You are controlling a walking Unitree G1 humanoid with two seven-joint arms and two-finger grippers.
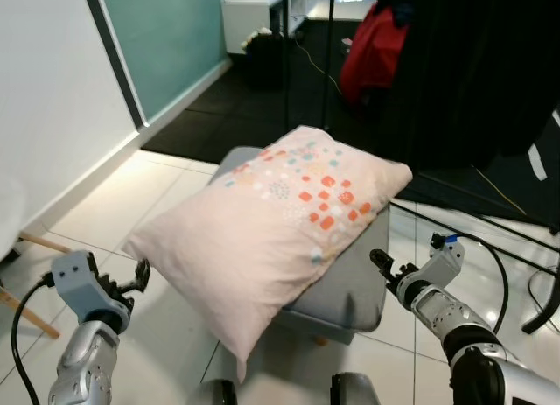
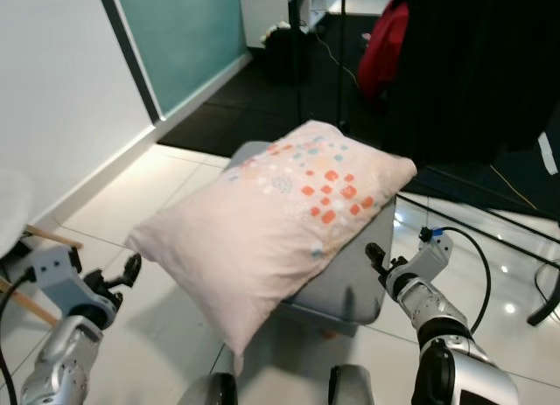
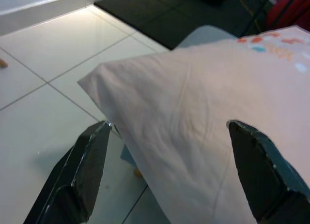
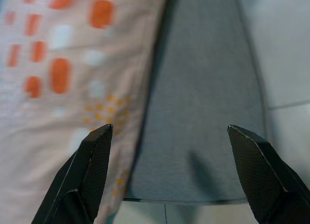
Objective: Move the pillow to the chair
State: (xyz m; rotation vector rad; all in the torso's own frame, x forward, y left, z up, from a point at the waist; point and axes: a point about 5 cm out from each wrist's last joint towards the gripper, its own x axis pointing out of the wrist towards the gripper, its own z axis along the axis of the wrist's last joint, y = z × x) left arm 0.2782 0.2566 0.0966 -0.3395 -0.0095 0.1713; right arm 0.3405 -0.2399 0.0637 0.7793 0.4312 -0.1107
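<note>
Nearest the robot, L pincer hovers low over the white tile floor, fingers apart, empty, just beside the pillow's near-left corner w/o touching it. R pincer sits on the opposite side, fingers apart too, empty, close to the grey seat's right edge; in the R wrist view the fingers frame the seat surface and the pillow's patterned edge. Pillow is pale pink w/ orange, teal and white squares toward its far end; it lies diagonally across a grey padded stool, near corner hanging off the front over the floor, far end resting on the seat. At far left, a wooden leg of a white chair, well apart from the pillow. Beyond the stool: dark mat, black drape w/ cables on the floor, red bag, teal wall, white cabinet at back.
</note>
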